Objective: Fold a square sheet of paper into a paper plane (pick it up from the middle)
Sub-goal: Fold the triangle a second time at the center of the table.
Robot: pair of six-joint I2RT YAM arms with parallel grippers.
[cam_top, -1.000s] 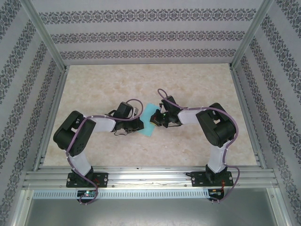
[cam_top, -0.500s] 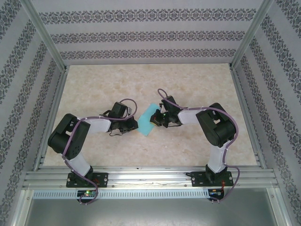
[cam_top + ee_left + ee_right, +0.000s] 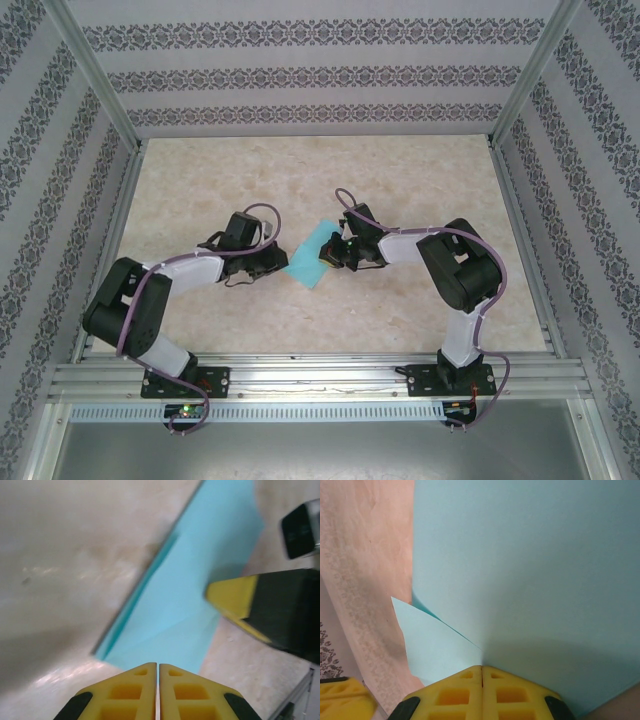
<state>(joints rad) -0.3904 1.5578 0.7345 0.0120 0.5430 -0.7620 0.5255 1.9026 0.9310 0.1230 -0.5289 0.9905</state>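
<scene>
**Part-folded paper, right gripper closed at its edge**

The paper (image 3: 310,256) lies flat mid-table (image 3: 200,180), between the two arms. It is narrower than a square. One long side has a layered edge, and a small triangular flap (image 3: 427,640) shows near the right tips.

Left gripper (image 3: 157,672): pads slightly apart, nothing between them, tips just beside the paper's near edge. They are raised clear of it.

Right gripper (image 3: 481,672): pads together, set on the opposite side of the sheet. You can't tell whether a layer is nipped between them or only pressed to the table.

Risks for you from here:
- If you drive the left tips forward closed, they will shove the sheet, not take it. Thin paper buckles, and a stray crease spoils the fold lines.
- The right tips hold one spot only. A sideways push from the left would likely swing the paper about that spot and throw the layers out of line.
- If you lift the right tips, the flap may spring open.
- The sheet sits flat on a smooth top, so a finger worked under an edge could slip or tear it.
</scene>
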